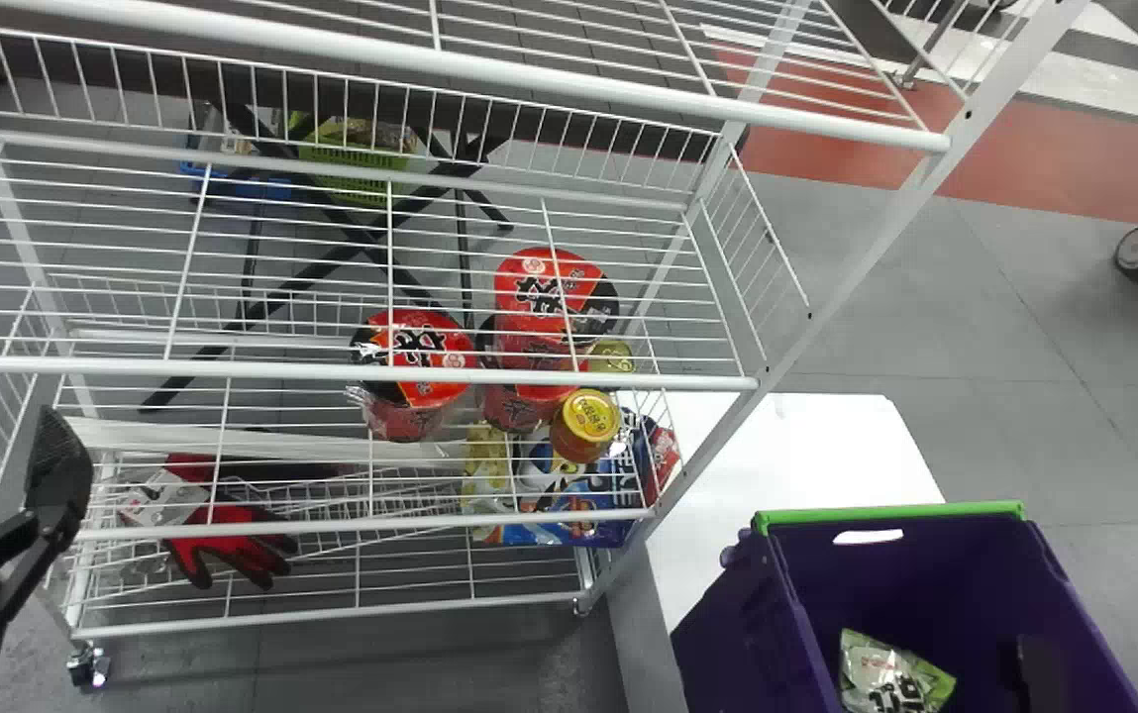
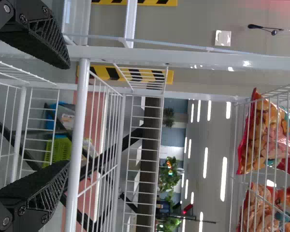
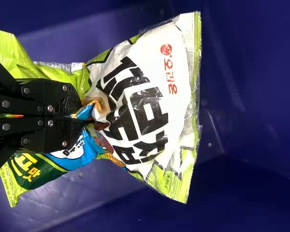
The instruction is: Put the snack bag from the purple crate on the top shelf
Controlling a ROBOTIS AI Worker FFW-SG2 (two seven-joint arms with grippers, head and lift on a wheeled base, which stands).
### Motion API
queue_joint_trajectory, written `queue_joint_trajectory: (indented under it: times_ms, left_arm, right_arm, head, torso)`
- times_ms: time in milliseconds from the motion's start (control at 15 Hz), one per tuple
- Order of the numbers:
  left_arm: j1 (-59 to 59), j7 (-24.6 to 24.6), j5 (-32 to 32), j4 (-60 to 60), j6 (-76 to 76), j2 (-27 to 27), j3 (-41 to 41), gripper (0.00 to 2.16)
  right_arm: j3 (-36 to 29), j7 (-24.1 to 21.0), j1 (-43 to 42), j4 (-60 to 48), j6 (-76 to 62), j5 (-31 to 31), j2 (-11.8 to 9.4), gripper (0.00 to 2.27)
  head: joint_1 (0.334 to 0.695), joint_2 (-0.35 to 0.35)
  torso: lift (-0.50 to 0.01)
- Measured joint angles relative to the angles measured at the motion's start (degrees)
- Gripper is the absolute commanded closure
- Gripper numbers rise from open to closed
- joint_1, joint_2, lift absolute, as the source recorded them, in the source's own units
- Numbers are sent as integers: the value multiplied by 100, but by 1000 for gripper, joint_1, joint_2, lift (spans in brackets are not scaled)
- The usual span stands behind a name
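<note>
One snack bag [image 3: 157, 72]: found inside the purple crate [image 1: 747, 634], green and white, its middle drawn into a tight waist.
Right pincer [image 3: 83, 116]: clenched, with the bag's middle grasped between its fingertips; the two ends are left spread on either side.
Left pincer [image 2: 68, 115]: released, its fingers held wide apart, parked by the rack's left side.
Bag's middle: to be lifted by, as the step in hand seems to be; a steady squeeze is advised, since film may be slid out if only a shallow fold is caught, and the contents may be crushed if it is pressed harder.
Crate's green rim [image 1: 890, 514]: to be cleared by a straight, slow rise, so that neither loose end is snagged on it.
Rack's near post [image 1: 884, 233]: to be passed with room to spare before any sideways swing is finished.
Top shelf [image 1: 450, 63]: to be approached from above its front rail, the bag being lowered flat onto the wires before the grasp is eased.
</note>
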Motion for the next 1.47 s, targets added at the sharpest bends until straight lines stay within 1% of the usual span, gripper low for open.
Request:
queue_joint_trajectory:
  times_ms: [267,400,533,667,800,933,1133,1400,1467]
  left_arm:
    - [112,16,-109,-153,187,-7,2,124]
    - [152,36,-151,-179,229,-27,11,124]
    - [177,50,-186,-189,253,-48,27,124]
    - [198,53,-197,-197,261,-62,62,124]
    - [200,53,-198,-197,282,-76,96,124]
    - [185,56,-197,-193,296,-82,106,124]
    - [138,61,-191,-194,372,-76,115,124]
    - [76,61,-191,-195,516,-73,116,124]
    - [65,61,-190,-185,531,-78,116,124]
  right_arm:
    - [-429,161,558,-1207,641,-286,315,2246]
    - [-677,264,726,-1680,990,-383,412,2246]
    - [-933,397,814,-1997,1292,-448,433,2246]
    - [-1273,664,834,-2217,1579,-476,413,2246]
    - [-1551,786,836,-2494,1899,-494,415,2246]
    - [-1807,893,836,-2810,2222,-526,487,2246]
    - [-2283,1155,854,-3416,2605,-666,704,2246]
    - [-2949,1481,946,-4644,3344,-1001,1020,2246]
    - [-3061,1525,948,-4942,3541,-1046,1071,2246]
  head:
    - [695,-350]
    - [695,-350]
    - [695,-350]
    - [695,-350]
    - [695,-350]
    - [695,-350]
    - [695,-350]
    - [695,-350]
    - [695,-350]
  torso:
    - [-331]
    - [-324]
    - [-315]
    - [-307]
    - [-299]
    - [-291]
    - [-279]
    - [-263]
    - [-259]
